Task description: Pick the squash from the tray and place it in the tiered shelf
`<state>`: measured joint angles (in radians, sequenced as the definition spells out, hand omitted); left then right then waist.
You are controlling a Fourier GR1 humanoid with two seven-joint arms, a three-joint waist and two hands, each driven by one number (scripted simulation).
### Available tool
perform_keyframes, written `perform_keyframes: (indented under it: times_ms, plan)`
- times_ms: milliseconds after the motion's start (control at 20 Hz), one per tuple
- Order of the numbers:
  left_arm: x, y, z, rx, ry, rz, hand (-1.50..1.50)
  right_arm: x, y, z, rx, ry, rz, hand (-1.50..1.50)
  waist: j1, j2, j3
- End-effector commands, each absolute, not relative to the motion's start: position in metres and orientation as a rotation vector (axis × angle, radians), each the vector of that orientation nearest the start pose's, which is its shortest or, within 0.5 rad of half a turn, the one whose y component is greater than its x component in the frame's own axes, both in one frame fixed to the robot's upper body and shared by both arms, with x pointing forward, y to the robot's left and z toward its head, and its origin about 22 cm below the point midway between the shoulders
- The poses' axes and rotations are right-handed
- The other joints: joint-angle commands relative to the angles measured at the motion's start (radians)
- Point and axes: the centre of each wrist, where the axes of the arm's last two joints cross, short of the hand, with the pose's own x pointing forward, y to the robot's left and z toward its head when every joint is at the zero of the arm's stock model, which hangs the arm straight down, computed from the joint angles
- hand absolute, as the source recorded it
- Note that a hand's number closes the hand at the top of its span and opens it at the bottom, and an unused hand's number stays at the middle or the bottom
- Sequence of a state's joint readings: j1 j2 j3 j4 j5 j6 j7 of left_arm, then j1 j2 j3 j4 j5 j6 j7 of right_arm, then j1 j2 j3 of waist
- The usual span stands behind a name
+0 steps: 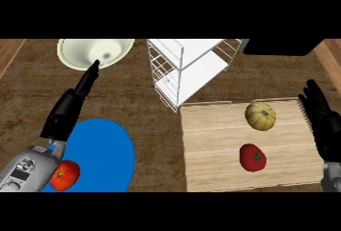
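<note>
Black fingers (313, 97) of the right hand (323, 124) are standing straight, holding nothing, at three o'clock of the squash (260, 115) lying on the tray (213, 149). Reaching is seemingly pending; next, closing around it, then carrying toward the tiered shelf (186, 67) at eleven o'clock.

A dark brown tabletop (160, 135) with a rough, streaked wood grain fills nearly the whole view, seen steeply from above. Along the left edge (9, 54) and the right edge (331, 56) runs a strip of lighter, reddish-brown wood, set at a slant to the darker surface. At the upper right a flat black block (279, 46) lies across the far edge of the tabletop, and the light falls evenly, with only soft shadows on the wood.
</note>
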<state>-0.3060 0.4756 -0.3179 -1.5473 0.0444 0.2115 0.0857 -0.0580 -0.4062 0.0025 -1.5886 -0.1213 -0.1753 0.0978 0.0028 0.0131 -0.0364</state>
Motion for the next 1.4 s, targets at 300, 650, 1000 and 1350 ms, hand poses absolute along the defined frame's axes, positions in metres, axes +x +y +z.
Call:
perform_keyframes:
  times_ms: [300, 650, 1000, 1350]
  plan:
    - [0.258, 0.253, -0.001, 0.153, -1.377, -0.316, 0.0, 0.244, -0.444, 0.113, -0.999, -1.129, 0.402, -1.5, 0.006, 0.026, 0.02]
    - [0.245, 0.258, -0.026, 0.109, -1.329, -0.285, 0.0, 0.285, -0.418, 0.072, -0.342, -1.442, 0.021, -1.5, 0.009, -0.009, 0.038]
    - [0.245, 0.264, -0.022, 0.121, -1.302, -0.286, 0.0, 0.296, -0.403, 0.149, -0.242, -1.446, 0.352, -1.5, -0.003, -0.016, 0.036]
    - [0.236, 0.259, -0.035, 0.093, -1.315, -0.303, 0.0, 0.304, -0.359, 0.201, -0.519, -1.124, 0.784, -1.5, 0.024, -0.016, 0.03]
